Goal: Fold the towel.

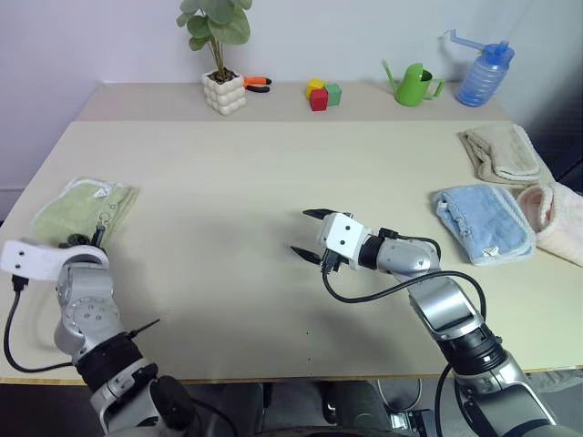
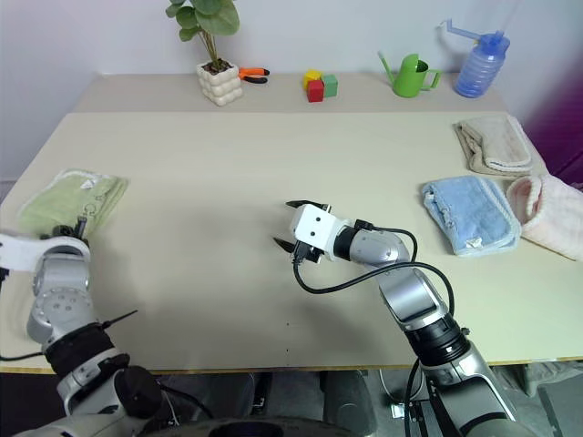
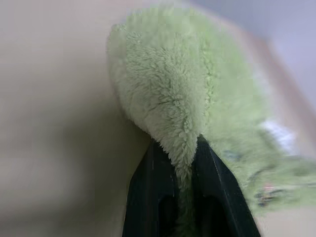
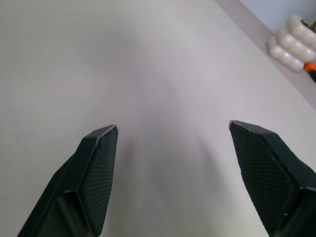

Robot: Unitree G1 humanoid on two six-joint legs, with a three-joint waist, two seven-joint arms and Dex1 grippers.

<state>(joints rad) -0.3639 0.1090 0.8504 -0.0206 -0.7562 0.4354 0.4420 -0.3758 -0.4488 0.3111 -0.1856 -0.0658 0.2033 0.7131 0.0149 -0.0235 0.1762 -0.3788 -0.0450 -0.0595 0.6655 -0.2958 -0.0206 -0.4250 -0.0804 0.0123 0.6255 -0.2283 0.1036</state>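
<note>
Beige tabletop [image 1: 237, 173] against a pale wall. Towel [image 1: 84, 208] lies at its left edge, pinched by the left end effector [image 3: 183, 163]. Right end effector [image 1: 308, 232] spread, mid-table.

Free room: the beige table top [image 1: 228, 173] lies bare all around the right gripper [image 1: 308, 232], whose black fingers stand wide apart over it, nothing between them.

Beyond that gripper, along the far edge, stand a potted plant in a white bubbled pot [image 1: 223, 89], orange-handled pliers [image 1: 258, 83], coloured blocks [image 1: 322, 94], a green watering can [image 1: 416, 85] and a blue spray bottle [image 1: 483, 71], all well apart from it.

To its right lie a light blue folded towel [image 1: 483, 221], a beige folded towel [image 1: 499, 151] and a pink cloth [image 1: 554, 217].

The left gripper [image 3: 183, 148] is pinched on a fold of the small light green terry towel [image 1: 84, 205], which lies at the table's left edge.
</note>
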